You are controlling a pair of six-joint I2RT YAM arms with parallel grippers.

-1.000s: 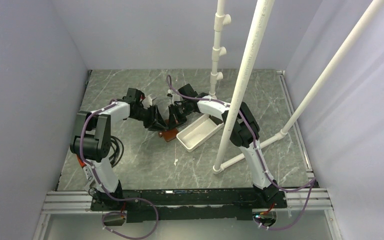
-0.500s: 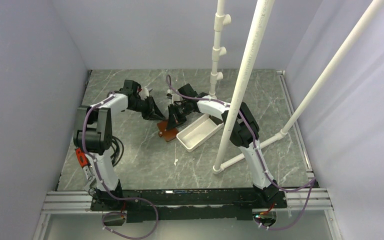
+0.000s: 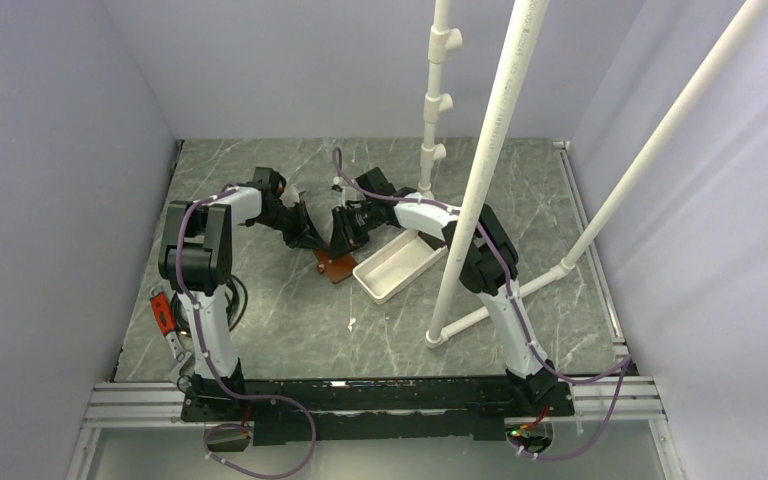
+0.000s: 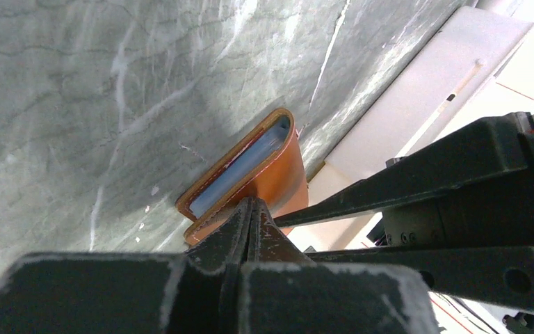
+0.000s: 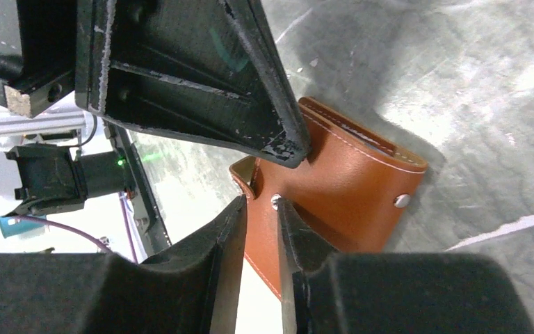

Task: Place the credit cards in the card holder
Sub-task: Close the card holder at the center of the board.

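My left gripper (image 4: 250, 207) is pressing clenched against the card holder (image 4: 280, 174) edge, maybe pinching it; my right gripper (image 5: 261, 206) is hovering slightly parted at its snap.

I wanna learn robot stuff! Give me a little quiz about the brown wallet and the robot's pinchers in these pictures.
1. True or false: the card holder lies inside the white tray.
2. Pick one: the edge of the card peeking out of the card holder is A) blue, B) red, C) green.
3. Fill in the word: the fingers of the left gripper are pressed together, so it is ____ (open or shut).

Key: 1 false, it lies beside the tray; 2 A; 3 shut.
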